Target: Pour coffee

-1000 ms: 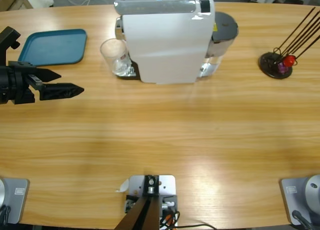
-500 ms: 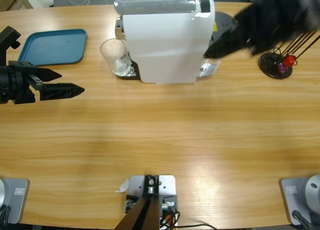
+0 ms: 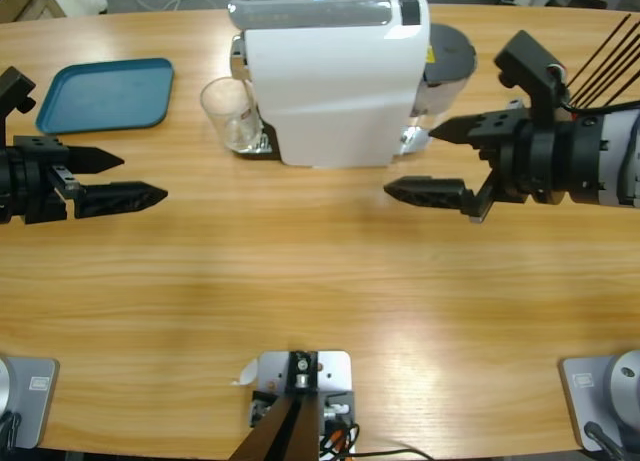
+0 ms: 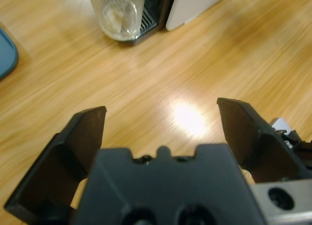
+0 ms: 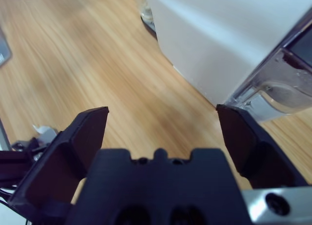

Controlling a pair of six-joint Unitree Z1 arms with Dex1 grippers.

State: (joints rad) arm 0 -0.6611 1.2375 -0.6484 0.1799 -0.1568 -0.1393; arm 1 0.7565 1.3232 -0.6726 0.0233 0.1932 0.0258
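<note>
Left gripper [image 3: 125, 178] spread wide, holding nothing, above bare table [image 3: 300, 281] near the left edge. Right gripper [image 3: 430, 161], likewise spread, just beside the coffee machine [image 3: 330, 81]. Clear glass [image 3: 228, 113] at the machine's left; coffee not discernible.

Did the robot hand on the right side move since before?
Yes. The right gripper came in from off the picture and now hangs open beside the white coffee machine.

A white coffee machine [image 3: 330, 86] with a grey tank and a clear drinking glass [image 3: 228, 112] stand on the honey-brown, straight-grained wooden table [image 3: 300, 271]. A teal tray [image 3: 105, 94] lies nearby; both grippers, left [image 3: 125, 177] and right [image 3: 432, 161], are black.
</note>
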